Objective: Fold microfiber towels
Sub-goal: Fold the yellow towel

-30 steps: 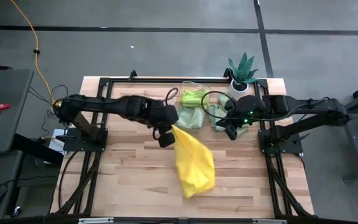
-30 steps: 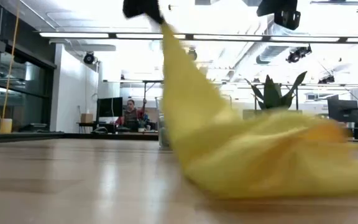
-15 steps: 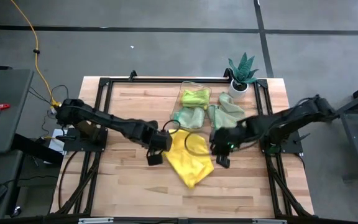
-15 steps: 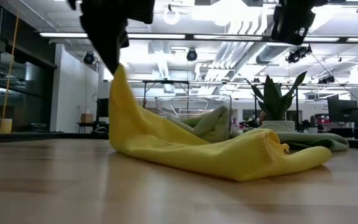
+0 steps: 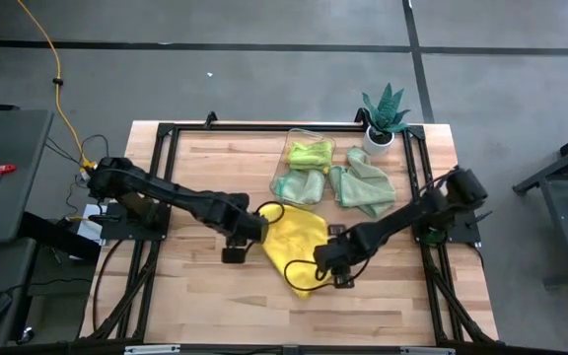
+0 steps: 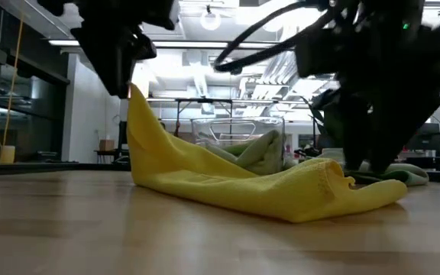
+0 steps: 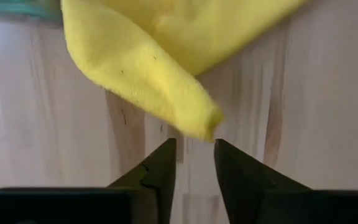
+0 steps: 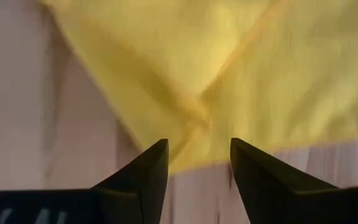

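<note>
A yellow microfiber towel (image 5: 297, 247) lies crumpled on the middle of the table. One corner (image 6: 137, 103) stands up at my left gripper (image 5: 236, 254). The left wrist view shows this gripper (image 7: 194, 152) open, the corner's tip (image 7: 205, 124) just ahead of its fingers. My right gripper (image 5: 341, 279) is low over the towel's near right edge. It is open in its wrist view (image 8: 194, 155), above a yellow fold (image 8: 191, 115). A lime towel (image 5: 309, 153) lies in the clear bin, a mint one (image 5: 299, 185) droops before it, and another green one (image 5: 363, 187) rests beside it. My left gripper points down with the towel's raised corner (image 6: 134, 95) right at its fingertips; whether the cloth still touches a finger I cannot tell. My right gripper points down over the towel's near edge (image 8: 185, 165); whether its fingers touch the cloth I cannot tell.
The clear bin (image 5: 316, 138) stands at the far middle of the table. A potted plant (image 5: 383, 118) stands at the far right corner. Bare wood lies to the left of the towel and along the near edge.
My left gripper has sunk toward the near left with the towel's corner. The towel, which hung stretched below it, now lies heaped on the table with only that corner raised. My right gripper has swung from beside the green towels down toward the near edge, over the yellow towel.
</note>
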{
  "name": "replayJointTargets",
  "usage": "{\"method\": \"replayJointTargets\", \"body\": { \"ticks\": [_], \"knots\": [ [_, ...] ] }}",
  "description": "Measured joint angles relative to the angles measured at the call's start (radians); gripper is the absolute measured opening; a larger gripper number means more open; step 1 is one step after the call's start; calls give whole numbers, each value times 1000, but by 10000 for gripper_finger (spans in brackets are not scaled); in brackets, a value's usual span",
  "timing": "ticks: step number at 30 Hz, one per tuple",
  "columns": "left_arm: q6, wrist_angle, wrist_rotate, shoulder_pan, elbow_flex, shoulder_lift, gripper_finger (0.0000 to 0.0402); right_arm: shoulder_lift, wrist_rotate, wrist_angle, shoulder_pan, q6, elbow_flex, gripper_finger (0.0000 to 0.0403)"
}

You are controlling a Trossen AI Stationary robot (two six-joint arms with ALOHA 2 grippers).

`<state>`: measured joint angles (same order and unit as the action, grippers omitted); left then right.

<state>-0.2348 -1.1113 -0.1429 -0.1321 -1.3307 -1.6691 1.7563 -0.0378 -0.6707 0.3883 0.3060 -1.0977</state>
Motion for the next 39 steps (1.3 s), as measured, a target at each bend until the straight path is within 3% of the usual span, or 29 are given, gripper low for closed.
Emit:
{"method": "replayJointTargets", "body": {
  "ticks": [9,15,17,28,34,39],
  "knots": [
    [34,-178,-23,-8,-54,2,149,77,-40,82,6,-53,0,121],
    [5,-233,7,-18,-69,30,147,67,-64,75,5,-52,-1,31],
    [1,-173,11,-34,-69,56,145,60,-58,76,6,-33,-1,9],
    [-42,350,-63,-140,-4,115,138,-134,-75,130,44,33,-3,2],
    [-17,731,-83,-148,95,3,140,-173,-107,123,53,37,-3,1],
    [70,932,-86,-141,99,-142,156,-151,-94,163,58,53,-2,0]
  ]
}}
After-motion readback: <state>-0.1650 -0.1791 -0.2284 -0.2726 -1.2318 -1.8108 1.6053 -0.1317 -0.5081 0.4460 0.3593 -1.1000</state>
